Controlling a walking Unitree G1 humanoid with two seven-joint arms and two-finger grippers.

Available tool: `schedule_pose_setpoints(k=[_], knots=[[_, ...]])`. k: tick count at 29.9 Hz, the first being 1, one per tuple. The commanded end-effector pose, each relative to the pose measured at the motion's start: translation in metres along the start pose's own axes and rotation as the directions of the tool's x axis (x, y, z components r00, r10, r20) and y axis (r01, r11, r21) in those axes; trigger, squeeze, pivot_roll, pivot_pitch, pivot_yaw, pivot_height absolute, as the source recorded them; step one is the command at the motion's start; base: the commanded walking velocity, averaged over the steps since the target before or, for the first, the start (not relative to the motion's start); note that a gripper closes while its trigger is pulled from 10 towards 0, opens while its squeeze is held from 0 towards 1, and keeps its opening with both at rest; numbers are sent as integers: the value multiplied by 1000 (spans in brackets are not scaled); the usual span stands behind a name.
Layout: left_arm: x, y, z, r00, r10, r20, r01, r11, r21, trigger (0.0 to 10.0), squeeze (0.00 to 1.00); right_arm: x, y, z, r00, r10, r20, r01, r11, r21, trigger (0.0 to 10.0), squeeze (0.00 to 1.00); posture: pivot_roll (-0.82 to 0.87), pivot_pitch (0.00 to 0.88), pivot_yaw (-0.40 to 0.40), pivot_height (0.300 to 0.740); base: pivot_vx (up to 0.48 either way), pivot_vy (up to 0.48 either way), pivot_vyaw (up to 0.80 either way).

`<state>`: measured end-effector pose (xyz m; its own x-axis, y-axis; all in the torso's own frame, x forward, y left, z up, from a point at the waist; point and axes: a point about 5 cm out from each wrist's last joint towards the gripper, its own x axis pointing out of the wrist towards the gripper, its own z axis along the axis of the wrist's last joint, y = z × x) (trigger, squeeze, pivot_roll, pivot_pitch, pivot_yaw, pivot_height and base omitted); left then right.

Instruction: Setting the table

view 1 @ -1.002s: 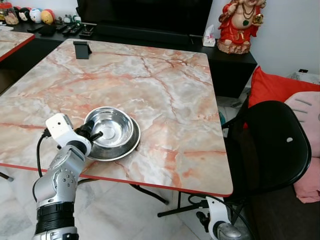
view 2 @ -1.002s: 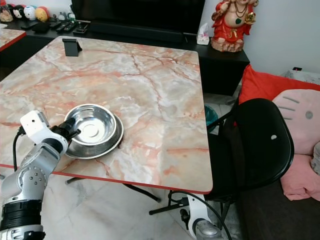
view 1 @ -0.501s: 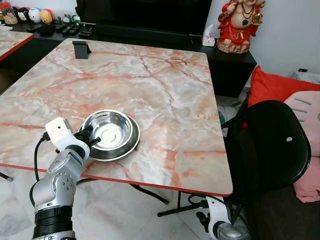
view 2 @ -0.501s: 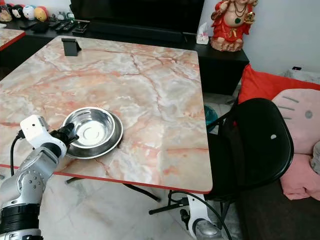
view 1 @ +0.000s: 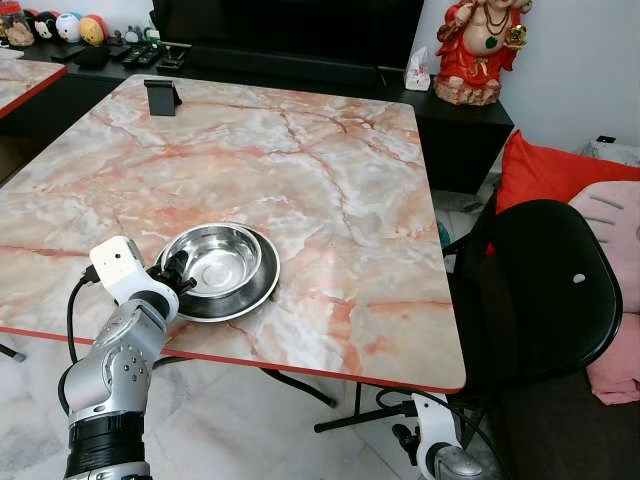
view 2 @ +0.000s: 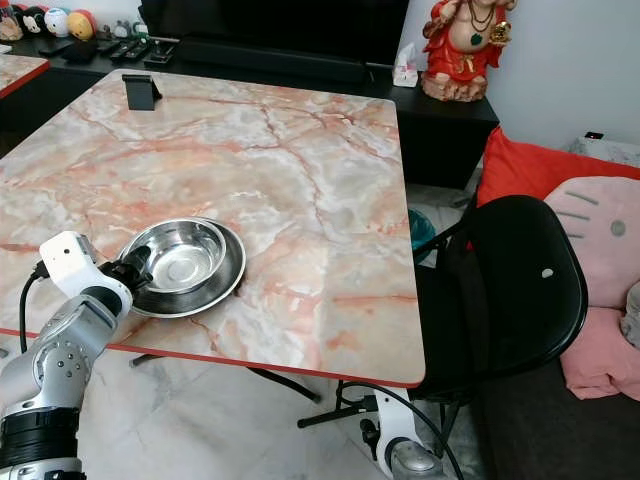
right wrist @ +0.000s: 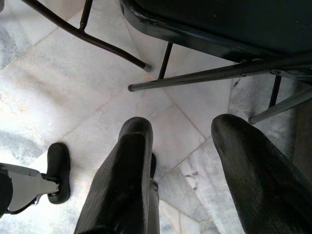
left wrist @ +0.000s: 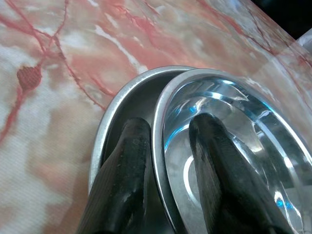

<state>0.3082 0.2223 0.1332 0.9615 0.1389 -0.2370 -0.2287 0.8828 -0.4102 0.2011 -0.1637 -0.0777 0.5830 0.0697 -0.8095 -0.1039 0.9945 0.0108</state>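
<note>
A steel bowl point(view 1: 222, 262) sits inside a wider steel plate point(view 1: 262, 291) near the front left edge of the marble table point(view 1: 320, 160). My left gripper point(view 1: 180, 277) is open around the bowl's near rim. In the left wrist view one finger lies inside the bowl point(left wrist: 234, 131) and the other outside it, over the plate point(left wrist: 127, 95). The bowl leans slightly in the plate. My right gripper point(right wrist: 183, 124) hangs low beside the table leg with its fingers apart over the floor tiles, holding nothing.
A black chair point(view 1: 545, 290) stands at the table's right side. A small black stand point(view 1: 163, 97) is at the far left of the table. A red statue point(view 1: 477, 50) sits on the dark cabinet behind. Red and pink cushions point(view 1: 560, 175) lie at right.
The left gripper and the bowl have come down a little and toward the front edge, so the bowl rests lower in the plate. The right arm has not moved.
</note>
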Motion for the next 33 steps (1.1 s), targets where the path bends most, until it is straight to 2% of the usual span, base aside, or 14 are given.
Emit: schedule_pose_setpoints(k=[1, 10, 11, 12, 18, 19, 20, 25, 27, 33], knots=[[1, -3, 0, 1000, 2, -11, -2, 1000, 15, 10000, 0, 0, -3, -1, 1000, -6, -5, 6, 1000, -11, 10000, 0, 38, 28, -99, 740, 0, 0, 0], [1, -6, 4, 1000, -11, 7, 11, 998, 64, 10000, 0, 0, -3, 0, 1000, -4, -6, 4, 1000, -14, 10000, 0, 38, 28, -100, 740, 0, 0, 0], [1, -8, 4, 1000, -25, 7, 24, 998, 65, 10000, 725, 0, -3, 0, 1000, -3, -6, 3, 1000, -14, 10000, 0, 38, 28, -100, 740, 0, 0, 0], [0, -10, 4, 999, -40, 7, 40, 997, 73, 10000, 1000, 0, -3, 0, 1000, -3, -6, 3, 1000, -14, 10000, 0, 38, 28, -100, 740, 0, 0, 0], [0, -13, 3, 999, -35, 7, 35, 996, 81, 10000, 1000, 0, -3, 0, 1000, -2, -6, 2, 1000, -13, 10000, 0, 42, 28, -103, 740, 0, 0, 0], [0, -14, 5, 999, -31, 16, 29, 995, 96, 10000, 0, 0, -3, 0, 1000, -2, -6, 2, 1000, -13, 10000, 0, 42, 28, -103, 740, 0, 0, 0], [0, -16, 10, 999, -40, 30, 36, 991, 128, 10000, 0, 0, -4, 0, 1000, -1, -6, 1, 1000, -14, 10000, 0, 43, 28, -104, 740, 0, 0, 0], [-2, -21, 19, 997, -56, 61, 45, 985, 166, 10000, 0, 0, -4, 0, 1000, 0, -8, 0, 1000, -14, 10000, 0, 48, 28, -106, 740, 0, 0, 0], [-4, -24, 24, 995, -60, 77, 42, 975, 219, 10000, 0, 0, -4, 0, 1000, 1, -8, -1, 1000, -15, 10000, 0, 49, 28, -107, 740, 0, 0, 0], [-7, -29, 29, 994, -72, 85, 46, 960, 275, 10000, 0, 0, -4, 0, 1000, -3, -8, 3, 1000, -9, 10000, 0, 52, 30, -110, 740, 0, 0, 0]])
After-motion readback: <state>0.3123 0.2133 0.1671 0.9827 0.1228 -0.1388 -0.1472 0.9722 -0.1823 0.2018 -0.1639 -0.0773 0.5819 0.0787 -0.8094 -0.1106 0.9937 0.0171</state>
